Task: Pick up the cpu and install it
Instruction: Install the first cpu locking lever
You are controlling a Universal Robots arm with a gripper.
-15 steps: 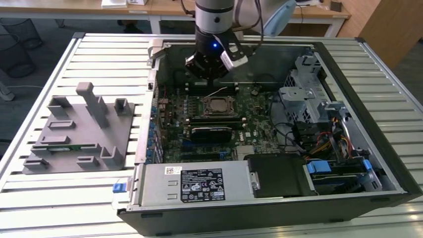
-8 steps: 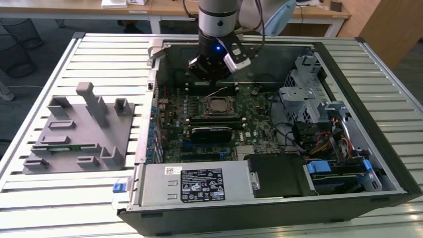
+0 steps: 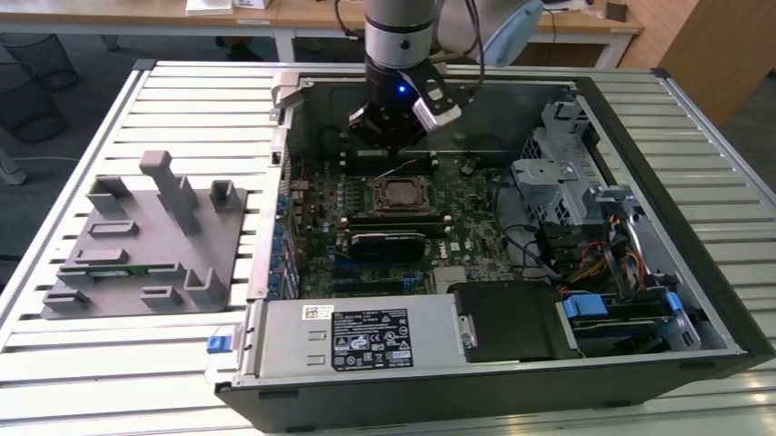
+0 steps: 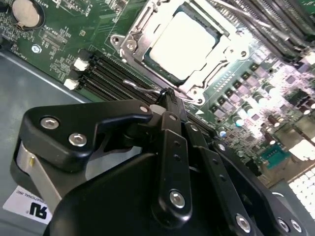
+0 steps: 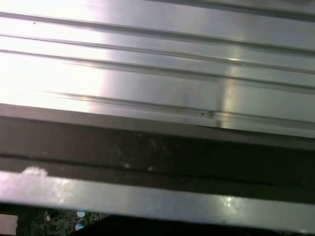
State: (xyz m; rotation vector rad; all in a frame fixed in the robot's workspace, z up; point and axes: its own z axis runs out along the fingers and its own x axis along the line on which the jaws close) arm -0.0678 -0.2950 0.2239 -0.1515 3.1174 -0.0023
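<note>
**Cpu seated in socket, gripper at the retention lever**

The cpu (image 4: 183,40) lies flat in the socket (image 4: 179,46) on the motherboard (image 3: 401,218), silvery top facing up. It is roughly square, so no long axis stands out; its edges run parallel to the socket frame. In the exterior view the socket (image 3: 397,193) sits near the middle of the board, inside the open case (image 3: 631,227), with memory slots (image 4: 110,73) on either side of it.

The gripper (image 4: 170,98) hangs over the board just beside the socket, toward the far wall of the case in the exterior view (image 3: 391,136). In the second wrist view its fingers (image 4: 172,105) are drawn together into a narrow tip with no gap showing between them, and they carry no cpu. The tip sits right at the thin wire lever (image 4: 140,87) along the socket's edge; whether it touches the wire cannot be told.

A grey fixture (image 3: 140,245) stands on the slatted table (image 3: 122,345), on the exterior view's left of the case.
</note>
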